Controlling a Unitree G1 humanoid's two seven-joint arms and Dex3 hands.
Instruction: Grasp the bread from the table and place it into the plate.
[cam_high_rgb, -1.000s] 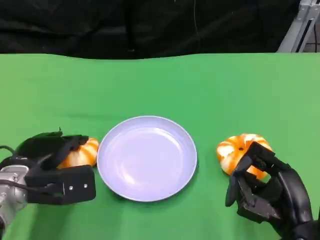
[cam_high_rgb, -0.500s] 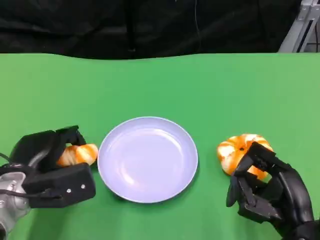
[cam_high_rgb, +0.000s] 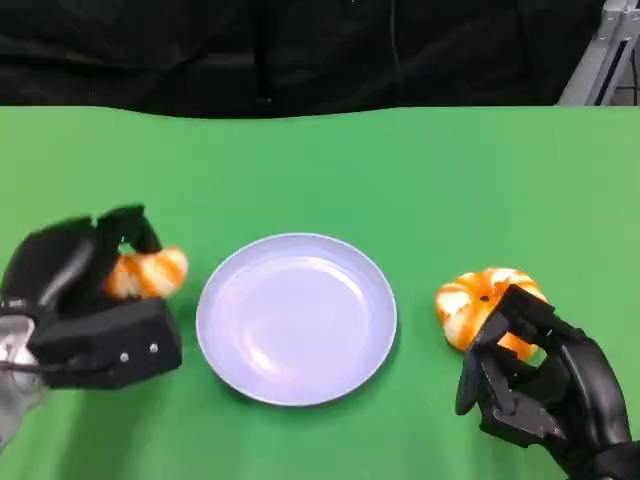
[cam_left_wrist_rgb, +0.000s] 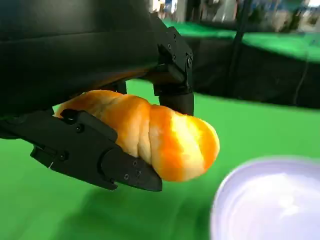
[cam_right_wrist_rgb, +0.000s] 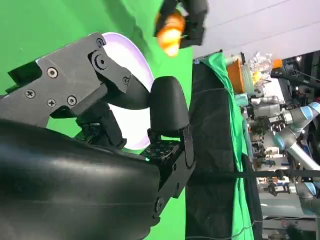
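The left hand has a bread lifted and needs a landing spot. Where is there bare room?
The plate is bare across its whole inside, right beside the left hand holding its bread. The green table beyond the plate is open too. It is crowded right of the plate, where the second bread lies against the right hand.

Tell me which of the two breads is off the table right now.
The bread left of the plate: the left hand grips that bread. The other bread lies by the right hand.
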